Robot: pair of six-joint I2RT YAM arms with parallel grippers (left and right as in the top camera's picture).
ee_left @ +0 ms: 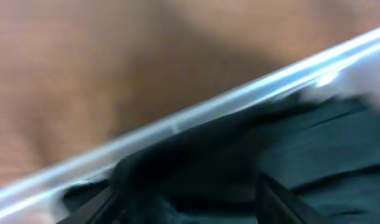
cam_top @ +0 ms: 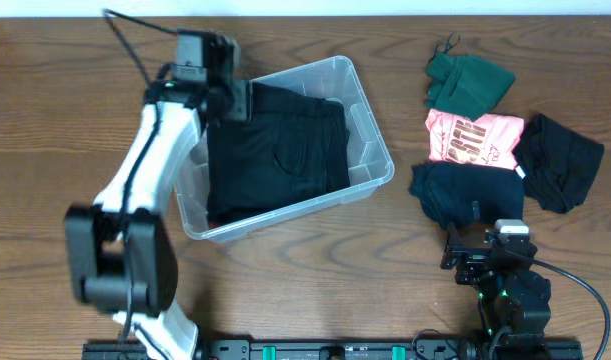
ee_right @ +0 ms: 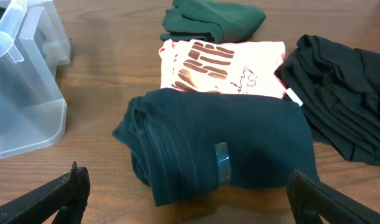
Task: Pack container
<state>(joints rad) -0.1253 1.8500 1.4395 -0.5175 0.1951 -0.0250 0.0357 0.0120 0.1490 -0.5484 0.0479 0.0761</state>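
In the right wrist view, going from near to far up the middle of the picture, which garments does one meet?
dark teal folded garment → pink printed shirt → green garment

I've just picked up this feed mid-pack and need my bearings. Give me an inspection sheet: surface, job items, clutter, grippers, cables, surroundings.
Surface: wooden table, no spills seen.
Job's things: clear container holds a folded black garment; to its right lie a green garment, pink printed shirt, dark teal garment and black top.
Clutter: nothing seen.
Grippers: left gripper over the container's far left corner, view too blurred to judge its jaws; right gripper open, empty, just short of the dark teal garment.
Cables: black cable loops up behind the left gripper; second cable trails behind the right gripper.
Surroundings: nothing seen.
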